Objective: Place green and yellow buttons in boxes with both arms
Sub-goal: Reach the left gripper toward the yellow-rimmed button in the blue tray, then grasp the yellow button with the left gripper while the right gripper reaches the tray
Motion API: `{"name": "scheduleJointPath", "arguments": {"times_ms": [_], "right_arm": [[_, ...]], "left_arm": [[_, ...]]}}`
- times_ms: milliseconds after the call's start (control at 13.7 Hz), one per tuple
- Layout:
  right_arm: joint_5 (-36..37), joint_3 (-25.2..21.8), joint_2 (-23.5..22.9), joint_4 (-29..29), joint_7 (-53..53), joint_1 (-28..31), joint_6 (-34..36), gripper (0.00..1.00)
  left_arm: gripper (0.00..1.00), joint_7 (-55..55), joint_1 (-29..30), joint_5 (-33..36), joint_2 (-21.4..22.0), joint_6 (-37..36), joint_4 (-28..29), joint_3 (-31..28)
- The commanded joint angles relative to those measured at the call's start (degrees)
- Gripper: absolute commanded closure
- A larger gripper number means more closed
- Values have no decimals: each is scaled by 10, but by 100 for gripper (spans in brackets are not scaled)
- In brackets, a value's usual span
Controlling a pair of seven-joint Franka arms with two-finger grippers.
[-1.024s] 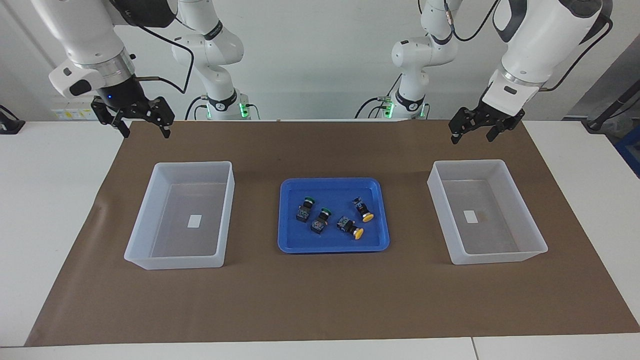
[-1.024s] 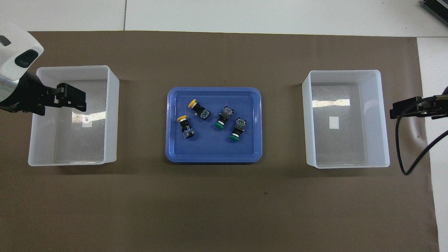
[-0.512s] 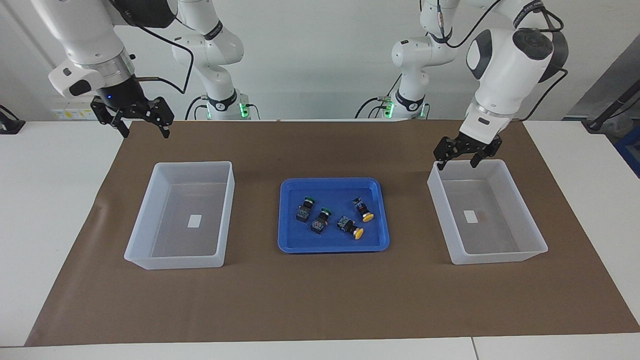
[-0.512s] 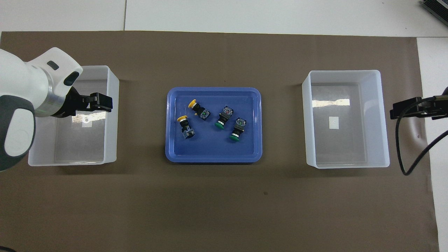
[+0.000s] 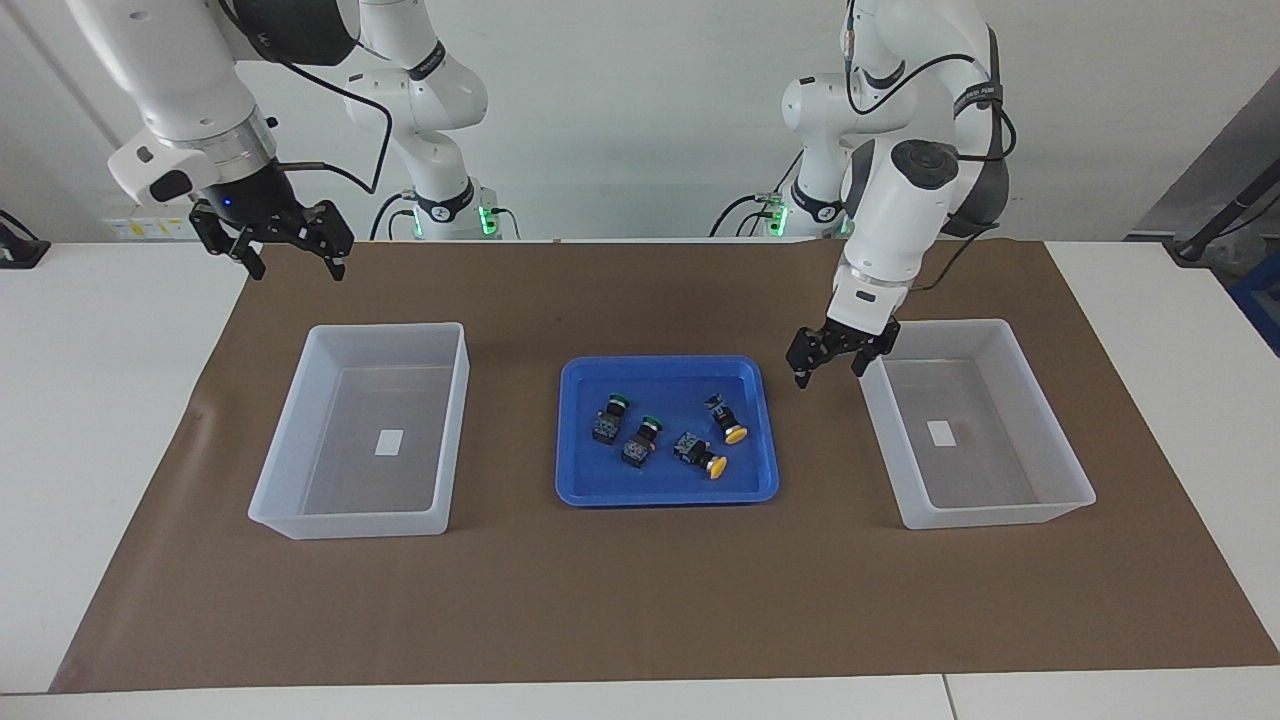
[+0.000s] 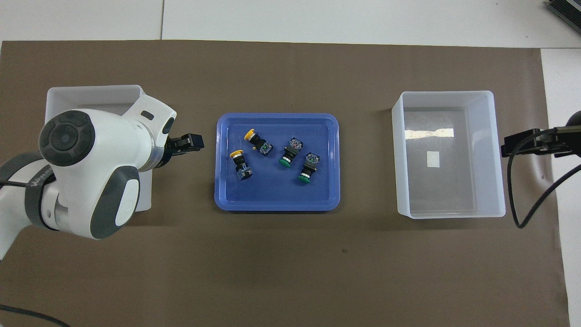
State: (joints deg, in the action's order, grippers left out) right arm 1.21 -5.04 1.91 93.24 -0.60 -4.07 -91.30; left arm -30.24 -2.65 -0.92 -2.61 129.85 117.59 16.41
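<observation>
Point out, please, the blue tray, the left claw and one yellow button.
blue tray (image 5: 664, 492), facing view, on its bare floor.
left claw (image 5: 829, 366), facing view, midway between its fingertips.
yellow button (image 6: 248, 134), overhead view, on its cap.

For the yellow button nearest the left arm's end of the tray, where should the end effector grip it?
Judging by its pose, grip the yellow button across its blocky body, coming straight down: it lies on its side in the blue tray, cap pointing away from the robots, clear of its neighbours.
</observation>
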Motion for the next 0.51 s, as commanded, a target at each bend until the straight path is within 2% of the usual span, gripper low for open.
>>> {"name": "scheduleJointPath", "arguments": {"times_ms": [0, 146, 293, 439], "right_arm": [[-2, 5, 19, 26, 9, 2, -19, 0], [-2, 5, 20, 51, -54, -37, -60, 0], [-2, 5, 18, 62, -96, -68, -77, 0], [-2, 5, 13, 81, -137, -84, -107, 0]], "left_arm": [[0, -50, -25, 7, -2, 54, 26, -6], [0, -87, -44, 7, -21, 84, 29, -6], [0, -141, -70, 7, -67, 141, 29, -7], [0, -170, -83, 7, -94, 166, 29, -7]]}}
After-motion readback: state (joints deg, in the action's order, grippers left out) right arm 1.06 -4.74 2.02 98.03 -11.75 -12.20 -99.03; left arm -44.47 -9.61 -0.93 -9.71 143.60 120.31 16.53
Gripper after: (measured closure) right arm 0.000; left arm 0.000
